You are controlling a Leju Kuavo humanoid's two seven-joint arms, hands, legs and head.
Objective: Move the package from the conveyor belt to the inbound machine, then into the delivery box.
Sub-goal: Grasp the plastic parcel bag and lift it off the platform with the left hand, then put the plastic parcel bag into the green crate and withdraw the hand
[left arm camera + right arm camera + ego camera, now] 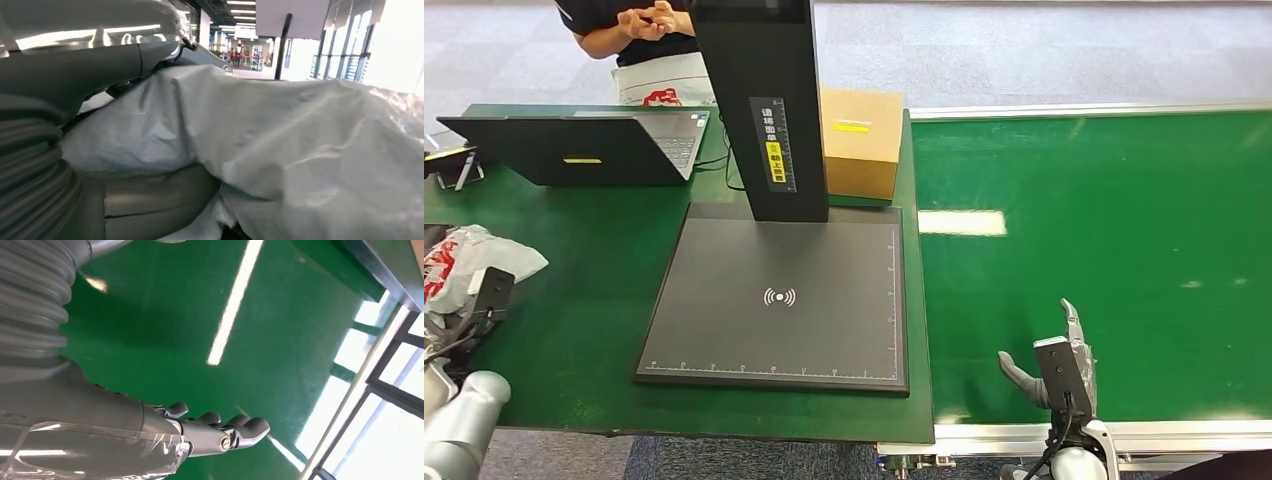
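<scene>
Grey-white plastic, crumpled and printed in red, marks the package (464, 262) at the far left edge of the head view, off the scanner and beside the left hand (486, 295). The left wrist view has the same soft film pressed against that hand's thumb and palm (150, 200), so I judge the left hand holds it, though how far the fingers wrap is hidden. Its long axis cannot be told; the bag is bunched.

Next to the right, across a strip of green table (594, 330), lies the inbound machine (784, 300), a dark flat plate with a black post behind. The package sits well left of it, so the left hand is far nearer than the right. A laptop (574, 148) and a cardboard box (861, 140) stand behind.

Further right runs the green conveyor belt (1124, 250), a smooth, glossy surface. Over its near edge hovers the right hand (1054, 365), fingers (240, 426) straight and apart, holding nothing.

A person (639, 25) stands beyond the table.
</scene>
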